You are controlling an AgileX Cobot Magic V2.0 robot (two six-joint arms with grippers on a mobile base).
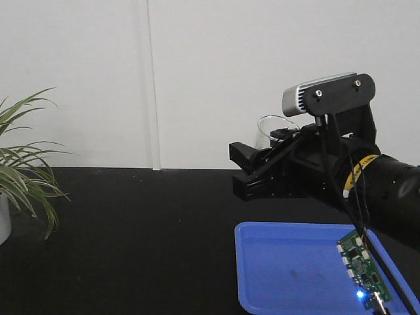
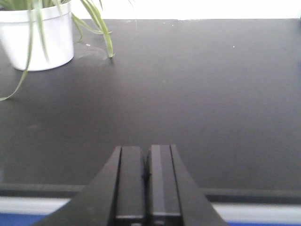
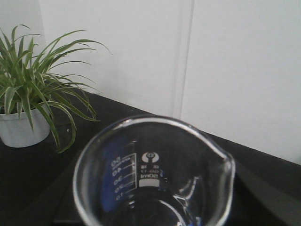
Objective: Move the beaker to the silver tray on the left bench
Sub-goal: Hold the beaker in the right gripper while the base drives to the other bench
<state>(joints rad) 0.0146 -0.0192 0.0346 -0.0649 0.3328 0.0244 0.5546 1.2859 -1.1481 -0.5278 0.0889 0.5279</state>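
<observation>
Nearest us in the front view lay the blue tray (image 1: 289,275), with the right arm passing in front of its far corner. The left claw (image 2: 146,181) sat low at the near edge of the table (image 2: 188,103). Its fingers were pressed together on nothing, and it faced bare black top with a white pot (image 2: 40,37) at the upper left of its view. The right claw (image 1: 239,169) reached leftward above the table, and the beaker (image 1: 275,131) stood upright in it, rim up and clear of the surface. The contact itself was hidden, but we judged this claw to be pinching the beaker, because in the right wrist view the glass filled the lower frame just under the lens. Farther back were the plant (image 1: 26,151) at the table's left end and the white wall (image 1: 197,65). We found no silver tray in any view, so the coming move turned on direction alone. Going by the task, the silver tray should lie leftward, the way the right claw's fingers pointed, away from the blue tray and toward the plant's side. The left claw was nearer that side but empty, so we took the right arm as the carrier. The beaker's long axis was vertical, which we thought called for level travel and a straight lowering.
</observation>
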